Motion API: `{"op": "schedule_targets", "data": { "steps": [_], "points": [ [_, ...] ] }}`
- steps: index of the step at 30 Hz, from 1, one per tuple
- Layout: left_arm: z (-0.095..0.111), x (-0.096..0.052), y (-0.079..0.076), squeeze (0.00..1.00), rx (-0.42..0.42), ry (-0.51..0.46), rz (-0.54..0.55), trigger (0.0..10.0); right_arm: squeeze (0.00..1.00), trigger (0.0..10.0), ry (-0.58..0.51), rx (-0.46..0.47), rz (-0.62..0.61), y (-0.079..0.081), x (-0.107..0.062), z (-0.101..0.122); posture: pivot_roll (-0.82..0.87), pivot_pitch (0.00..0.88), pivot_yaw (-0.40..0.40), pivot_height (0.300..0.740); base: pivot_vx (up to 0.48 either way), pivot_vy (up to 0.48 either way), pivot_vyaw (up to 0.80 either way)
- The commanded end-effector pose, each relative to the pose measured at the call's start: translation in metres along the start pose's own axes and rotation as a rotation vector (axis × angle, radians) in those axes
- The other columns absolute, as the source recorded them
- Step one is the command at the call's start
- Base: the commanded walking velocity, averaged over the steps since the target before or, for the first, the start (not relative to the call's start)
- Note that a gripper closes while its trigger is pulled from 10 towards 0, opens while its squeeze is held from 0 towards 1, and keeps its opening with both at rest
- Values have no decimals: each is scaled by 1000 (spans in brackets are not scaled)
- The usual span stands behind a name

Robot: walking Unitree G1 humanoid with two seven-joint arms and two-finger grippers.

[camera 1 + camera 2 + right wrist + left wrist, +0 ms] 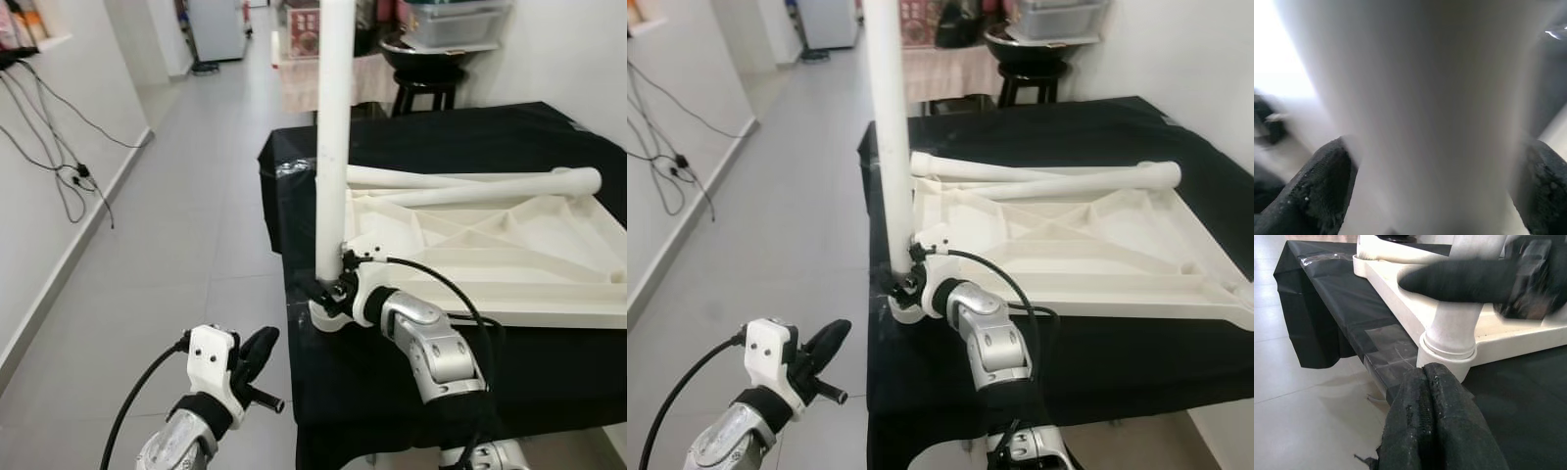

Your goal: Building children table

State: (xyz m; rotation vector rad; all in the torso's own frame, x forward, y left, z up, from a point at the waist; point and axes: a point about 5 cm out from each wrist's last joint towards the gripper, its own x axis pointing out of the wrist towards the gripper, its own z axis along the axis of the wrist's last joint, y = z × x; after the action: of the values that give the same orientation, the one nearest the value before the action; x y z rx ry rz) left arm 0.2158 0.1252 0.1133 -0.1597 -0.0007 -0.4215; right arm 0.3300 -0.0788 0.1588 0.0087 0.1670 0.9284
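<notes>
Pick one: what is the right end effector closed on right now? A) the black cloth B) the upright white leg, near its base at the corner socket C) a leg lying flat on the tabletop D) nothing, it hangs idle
B: the right end effector has its fingers on either side of the upright white leg, low down where it meets the corner socket of the upside-down tabletop.

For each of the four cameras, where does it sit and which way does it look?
Left eye: on the head, looking down at the upturned tabletop; both arms show.
Right eye: beside it, same scene.
Left wrist: along the shut left gripper toward the upright leg.
Right wrist: right gripper with a finger either side of that leg.
Shared: all show the upright leg, which the right gripper clasps near its base.
</notes>
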Motion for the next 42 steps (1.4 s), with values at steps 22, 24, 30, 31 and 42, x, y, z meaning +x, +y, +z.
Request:
{"op": "schedule_targets", "data": {
  "steps": [22,24,30,31,42],
  "points": [
    [-6,-1,-2,0,-5,25,6,10000,0,0,75,-24,328,-24,17,-1,33,24,26,740,0,0,0],
    [-5,-1,-2,0,-7,24,5,10000,0,0,60,-28,296,-26,12,-5,33,30,26,740,0,0,0],
    [-4,-3,-2,0,-5,21,7,10000,0,0,75,-32,-166,-30,15,-20,27,41,21,740,0,0,0],
    [-4,-3,-2,0,-5,21,7,10000,0,0,75,-32,-166,-30,15,-20,27,41,21,740,0,0,0],
    [-3,-1,2,0,1,21,5,10000,0,0,103,17,-433,2,3,-43,1,40,28,740,0,0,0]
  ]
}}
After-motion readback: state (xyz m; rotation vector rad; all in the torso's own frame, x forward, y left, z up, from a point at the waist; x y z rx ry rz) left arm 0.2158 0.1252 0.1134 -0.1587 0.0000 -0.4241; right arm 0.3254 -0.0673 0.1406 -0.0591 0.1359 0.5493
